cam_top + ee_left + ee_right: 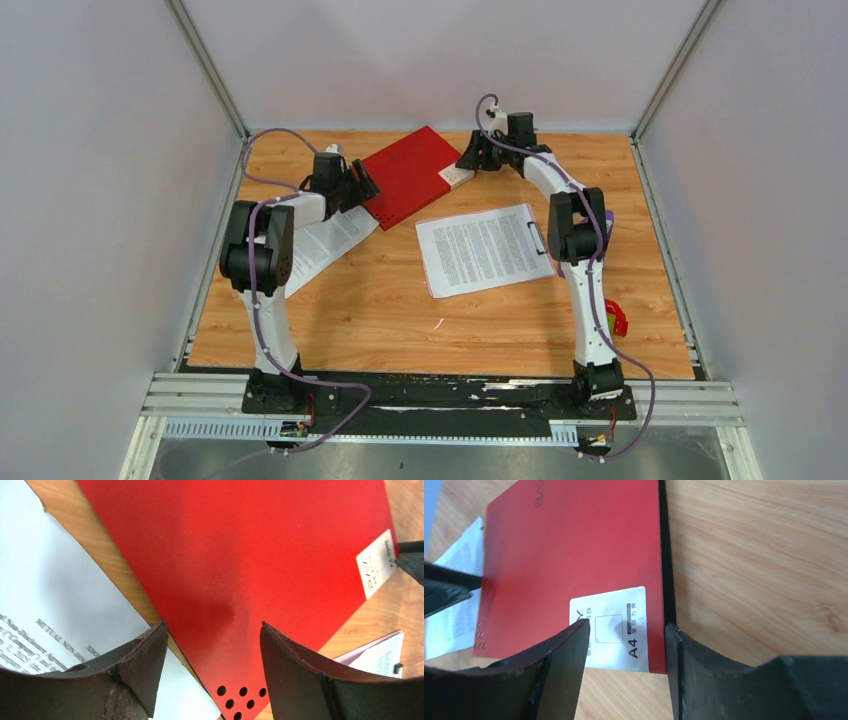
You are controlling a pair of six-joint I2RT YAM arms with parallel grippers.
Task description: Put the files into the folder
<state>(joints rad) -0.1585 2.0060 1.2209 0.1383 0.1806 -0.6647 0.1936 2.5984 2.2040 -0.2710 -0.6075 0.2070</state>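
Observation:
The folder (410, 172) lies shut at the back middle of the table, red side up. It has a white label (457, 177) at its right corner and punched holes (240, 695) at its near-left corner. My left gripper (365, 188) is open, its jaws either side of the holed corner (212, 630). My right gripper (468, 160) is open over the labelled corner (626, 625), at the folder's black edge (664, 555). One printed file (325, 245) lies left of the folder, partly under my left arm, and also shows in the left wrist view (75, 605).
A second printed sheet (483, 248) lies on a pink clipboard (432, 290) with a metal clip (537, 238), in front of the folder. A small red object (617, 318) sits by my right arm. Grey walls close in the table on three sides.

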